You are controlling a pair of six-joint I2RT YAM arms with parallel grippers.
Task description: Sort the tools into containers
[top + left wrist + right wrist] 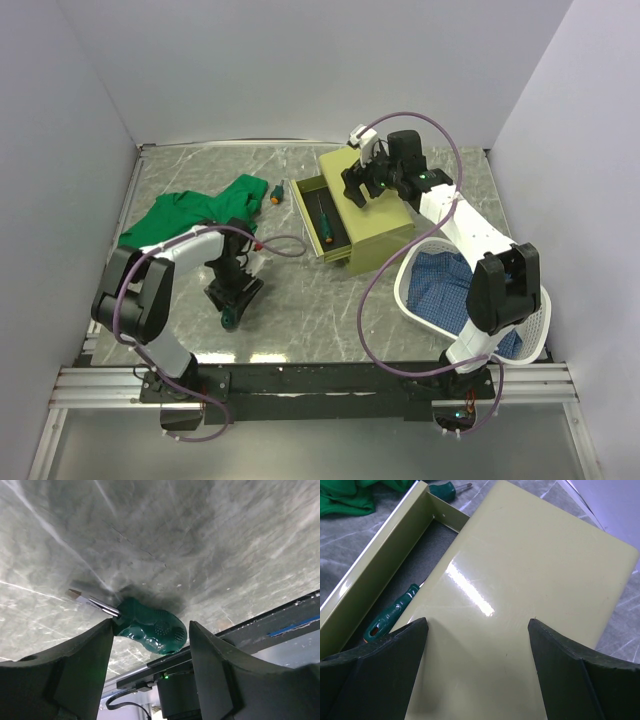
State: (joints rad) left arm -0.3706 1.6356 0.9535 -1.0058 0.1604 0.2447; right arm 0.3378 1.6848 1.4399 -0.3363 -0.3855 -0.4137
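My left gripper [234,300] is open low over the table, its fingers on either side of a green-handled screwdriver [228,321]. In the left wrist view the handle [152,628] lies between the fingers [82,665], close to the left one. My right gripper [366,190] is open and empty just above the top of the olive-yellow chest [385,225], as the right wrist view [477,622] shows. The chest's upper drawer [305,215] is pulled out and holds a green screwdriver [390,617]. Another small screwdriver [276,193] lies beside the drawer. No hammer or hex keys are in view.
A green cloth [190,215] lies at the left of the marbled table. A white basket [415,300] with blue checked fabric stands at the right, beside the right arm. Cables hang from both arms. The table's near rail lies just beyond the left screwdriver.
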